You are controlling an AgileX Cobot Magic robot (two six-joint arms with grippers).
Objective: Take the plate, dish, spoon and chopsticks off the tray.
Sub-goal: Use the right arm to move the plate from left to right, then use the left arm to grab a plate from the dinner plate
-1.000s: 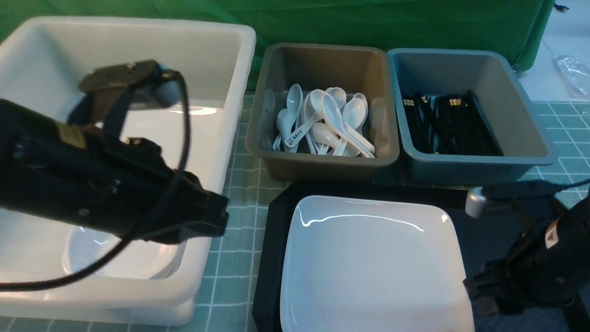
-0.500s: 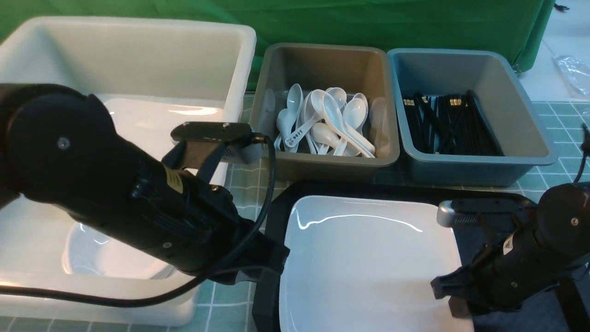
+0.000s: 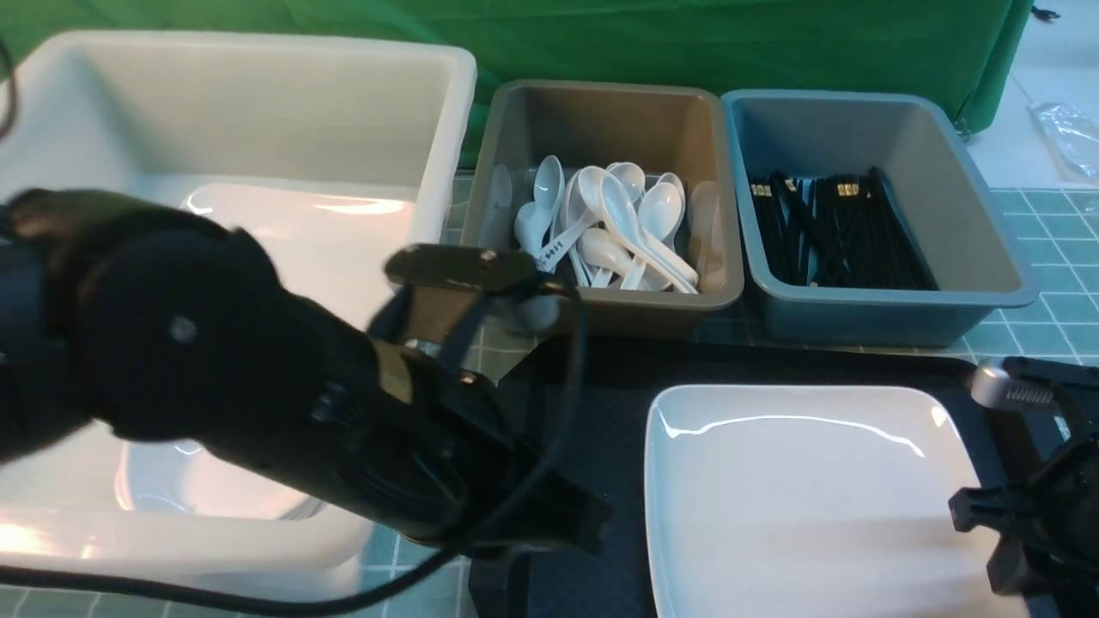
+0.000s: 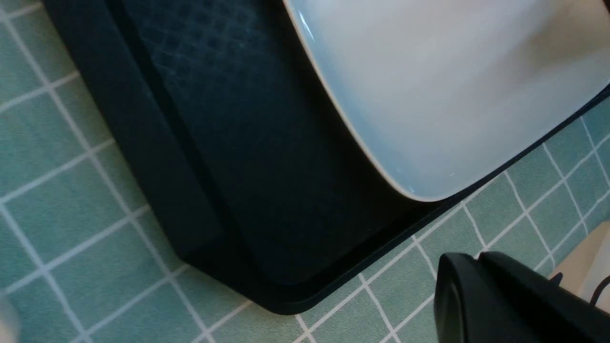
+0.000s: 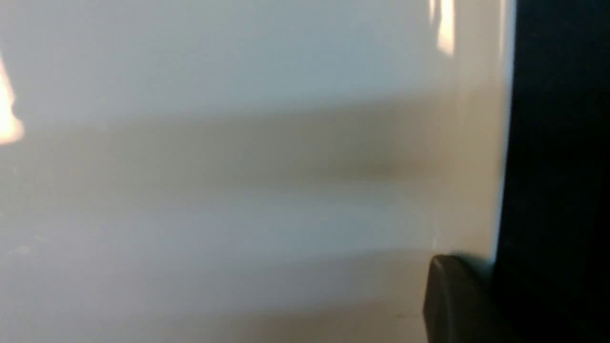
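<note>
Plate [image 3: 807, 506] slid right; only right wrist view shows right jaws on rim.

Glossy white plate [image 3: 807, 498] — smooth; black tray [image 3: 614, 429] matt, diamond-textured plastic floor.

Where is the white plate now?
Front view: the plate lies on the tray's right half, before the blue-grey tub, its right rim in the right gripper.
</note>
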